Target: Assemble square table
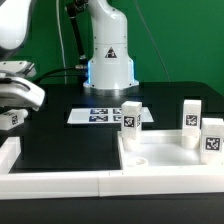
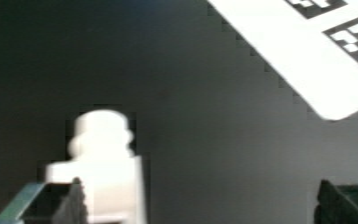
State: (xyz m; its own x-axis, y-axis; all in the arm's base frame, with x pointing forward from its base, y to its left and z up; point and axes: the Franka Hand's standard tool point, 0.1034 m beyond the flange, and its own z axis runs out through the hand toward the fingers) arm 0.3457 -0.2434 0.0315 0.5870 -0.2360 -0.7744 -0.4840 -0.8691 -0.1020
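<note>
Item 1, at the exterior view's left: my gripper [image 1: 12, 105], hanging low over the black table [image 1: 60, 140], jaws spread wide and holding nothing. In the wrist view my fingertips [image 2: 66, 203] stand far apart, with a white leg and bare dark table between them.

Item 2: one loose leg [image 2: 99, 160], white and blocky with a rounded end, lying on the table just beside one fingertip in the wrist view. It is not in my grip.

Item 3: the marker board [image 1: 105, 114], flat on the table in front of the arm's base, well apart from my fingers.

Item 4: the square table top [image 1: 165, 160], at the exterior view's right, rim up, a corner hole visible. Three legs [image 1: 130, 116] stand upright at or in it; I cannot tell whether they are seated.

Step in hand, as I judge it: fetching the last leg. Next move calls for shifting sideways to centre the leg between my jaws, then lowering and closing.
</note>
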